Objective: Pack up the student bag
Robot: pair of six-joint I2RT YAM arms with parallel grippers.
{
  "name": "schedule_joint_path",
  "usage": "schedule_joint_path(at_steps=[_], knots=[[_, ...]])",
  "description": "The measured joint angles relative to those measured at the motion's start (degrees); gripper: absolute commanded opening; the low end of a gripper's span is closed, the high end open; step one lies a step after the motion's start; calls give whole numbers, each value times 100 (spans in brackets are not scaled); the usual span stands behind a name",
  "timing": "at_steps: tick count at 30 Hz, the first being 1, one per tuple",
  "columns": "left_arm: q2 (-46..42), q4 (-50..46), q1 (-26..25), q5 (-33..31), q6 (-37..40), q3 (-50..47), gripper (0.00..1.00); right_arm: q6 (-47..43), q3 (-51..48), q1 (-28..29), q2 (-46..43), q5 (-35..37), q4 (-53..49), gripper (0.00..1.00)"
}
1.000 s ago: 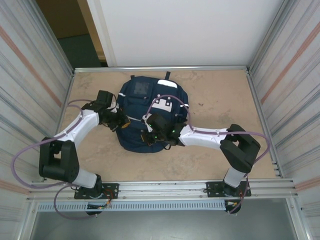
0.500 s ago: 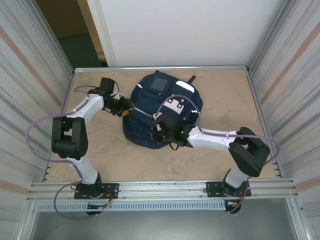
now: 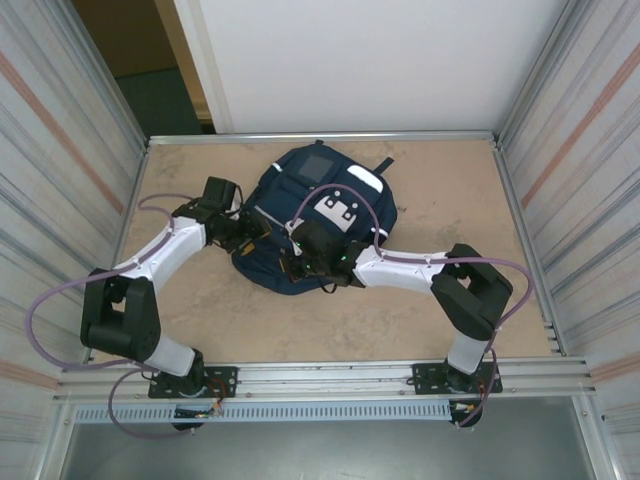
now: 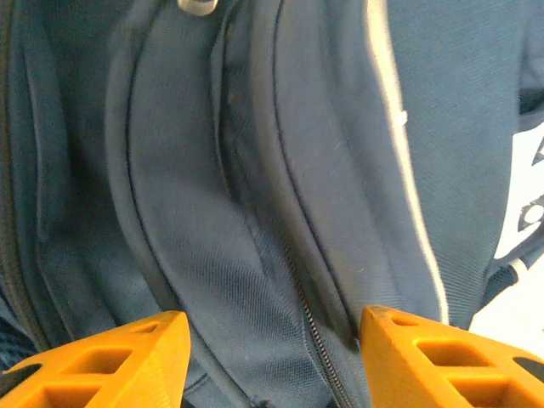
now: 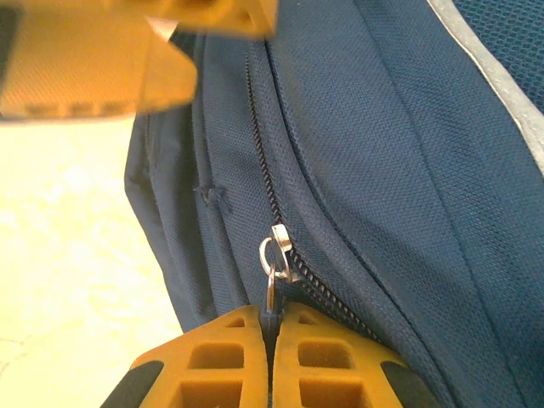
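Observation:
The student bag point(image 3: 285, 200), navy with white stripes and a grey patch, lies flat in the middle of the table. My left gripper point(image 3: 254, 232) is at its left edge. In the left wrist view its orange fingers point(image 4: 102, 361) stand open over the bag's fabric point(image 4: 255, 170), with a shut zip line running between them. My right gripper point(image 3: 299, 264) is at the bag's near edge. Seen from the right wrist, this gripper point(image 5: 270, 330) is shut on the dark pull tab hanging from the metal zip slider point(image 5: 280, 248).
The tan tabletop point(image 3: 450, 190) has free room to the right of the bag and in front of it. Metal walls point(image 3: 560, 180) close in both sides. A rail point(image 3: 320, 378) runs along the near edge. Purple cables loop off both arms.
My left gripper's jaws have gone from shut to open. The bag swung right and then back left while my right gripper stayed shut at its near edge.

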Motion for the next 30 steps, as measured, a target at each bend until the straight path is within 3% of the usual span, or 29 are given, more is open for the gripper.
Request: schedule_joint_path(at_steps=[3,7,12,16,20,26,27,29,30], knots=[[-20,280,-85,-35,-413,-190,45,0,26,74,46,90,0,0],[-20,540,-157,-120,-682,-203,16,157,15,136,76,127,74,0],[-114,457,-225,-382,-605,-205,0,457,-271,107,70,-42,492,0],[-297,372,-181,-275,-439,-240,0,551,-647,107,-232,-66,726,0],[-258,313,192,136,-166,-240,0,551,-1082,107,-695,-2,621,0],[348,-42,638,409,463,245,0,546,-1460,44,-1045,221,417,0],[466,-109,645,463,525,361,4,546,-1460,31,-1049,232,424,0],[702,-195,651,608,627,595,29,546,-1460,31,-1049,291,422,0],[826,-184,651,647,667,728,33,549,-1460,31,-1049,315,407,0]])
